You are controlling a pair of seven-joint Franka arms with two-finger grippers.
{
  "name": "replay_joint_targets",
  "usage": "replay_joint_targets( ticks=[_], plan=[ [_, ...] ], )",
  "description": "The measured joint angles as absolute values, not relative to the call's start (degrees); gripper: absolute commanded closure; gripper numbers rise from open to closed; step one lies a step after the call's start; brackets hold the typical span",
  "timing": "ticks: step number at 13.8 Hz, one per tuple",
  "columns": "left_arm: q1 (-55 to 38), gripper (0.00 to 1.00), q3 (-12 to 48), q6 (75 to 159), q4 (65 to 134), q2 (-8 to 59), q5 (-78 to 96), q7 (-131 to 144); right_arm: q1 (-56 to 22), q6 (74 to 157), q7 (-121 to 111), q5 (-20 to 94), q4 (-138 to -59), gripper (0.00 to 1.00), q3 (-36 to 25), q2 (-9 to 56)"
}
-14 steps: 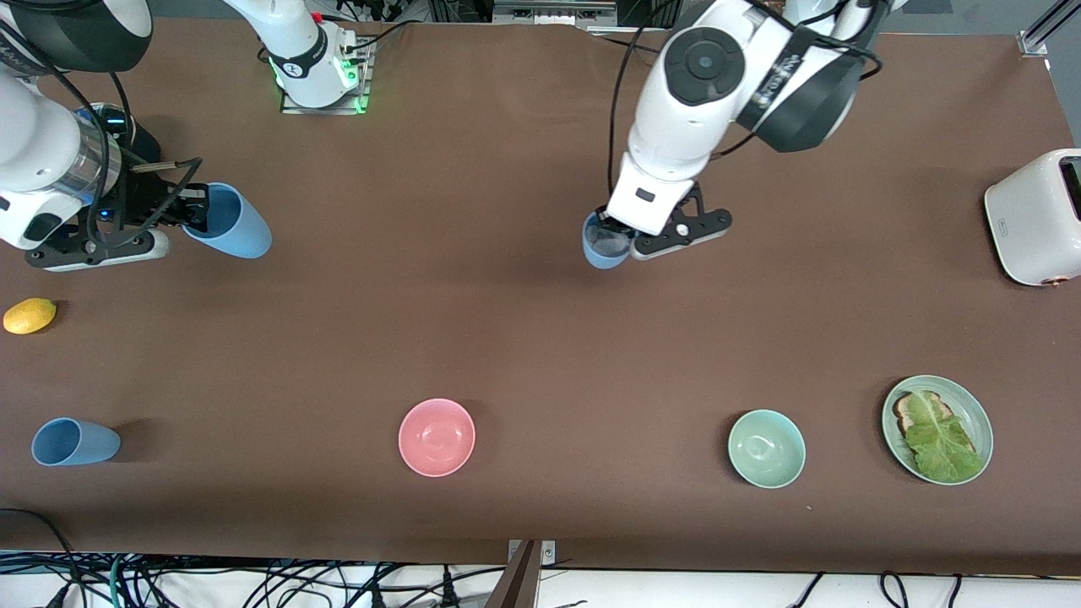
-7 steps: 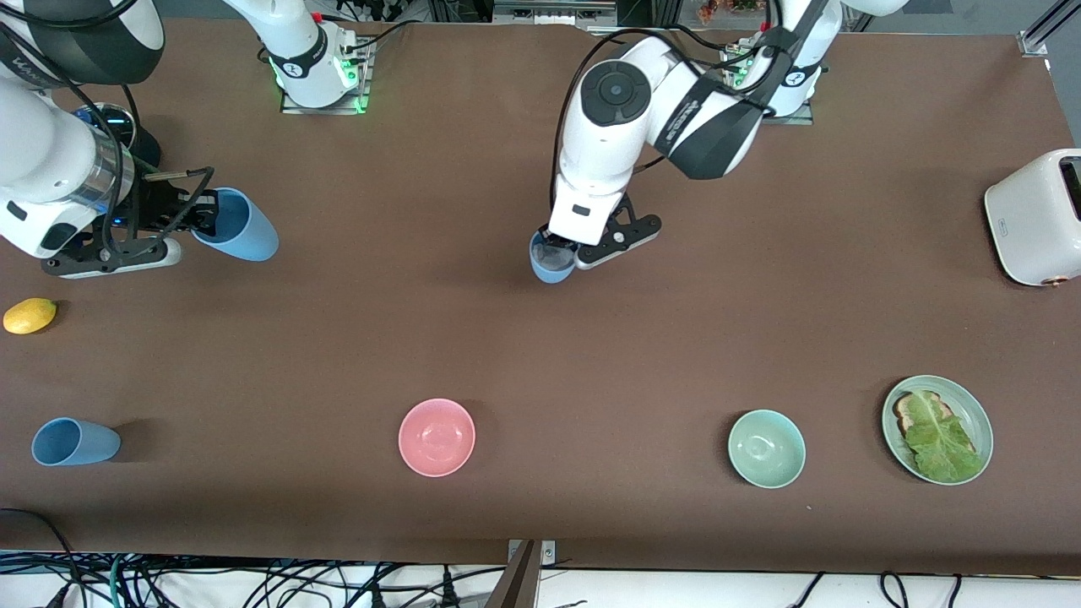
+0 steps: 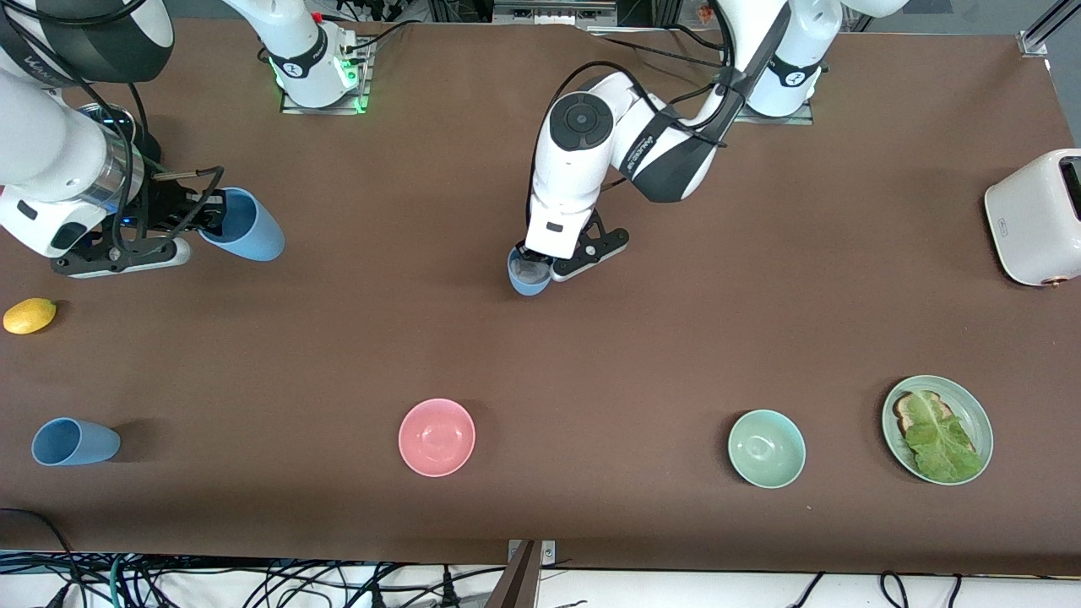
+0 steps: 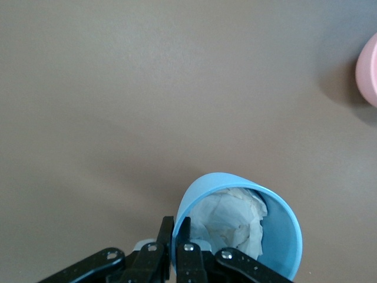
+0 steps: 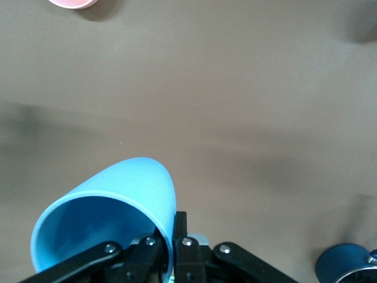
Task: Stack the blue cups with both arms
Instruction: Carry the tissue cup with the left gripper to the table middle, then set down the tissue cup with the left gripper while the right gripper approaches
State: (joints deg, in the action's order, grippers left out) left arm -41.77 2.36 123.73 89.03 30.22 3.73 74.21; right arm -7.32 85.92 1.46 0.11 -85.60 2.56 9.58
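While both arms are carrying a cup each, the stacking step is not yet starting. The left claw [image 3: 534,268] is pinching the rim of a blue cup [image 3: 529,275], one finger inside the wall and one outside, as the left wrist view is showing [image 4: 177,247]. That held cup [image 4: 238,227] is hanging mouth-up over the middle of the desk [image 3: 760,295], and something pale and crumpled, like paper, is sitting inside it.

The right claw [image 3: 198,221] is likewise pinching the rim of a second blue cup [image 3: 243,225], over the desk toward the right arm's end. In the right wrist view [image 5: 171,247] this cup [image 5: 112,206] is tilting strongly, its long axis lying nearly level and its mouth facing back toward the claw.

The two held cups are standing well apart, separated along the desk's length. Judged from this, the coming move is calling for closing that gap and for bringing the tilted cup's axis into line with the upright one.

A third blue cup [image 3: 74,442] is lying on its side near the front edge at the right arm's end, nearer to the right arm. A pink bowl [image 3: 437,437], a pale green bowl [image 3: 766,448], a plate of toast and lettuce [image 3: 937,429], a lemon [image 3: 29,315] and a toaster [image 3: 1037,216] are resting untouched.
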Motion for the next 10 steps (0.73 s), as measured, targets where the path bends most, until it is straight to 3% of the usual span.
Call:
replay_joint_targets(
  ticks=[10],
  plan=[
    [-41.8, 1.00, 1.6, 127.9, 88.9, 36.2, 2.1, 74.2, -10.8, 87.1, 6.6, -0.1, -85.5, 1.00, 2.6, 11.1]
  ],
)
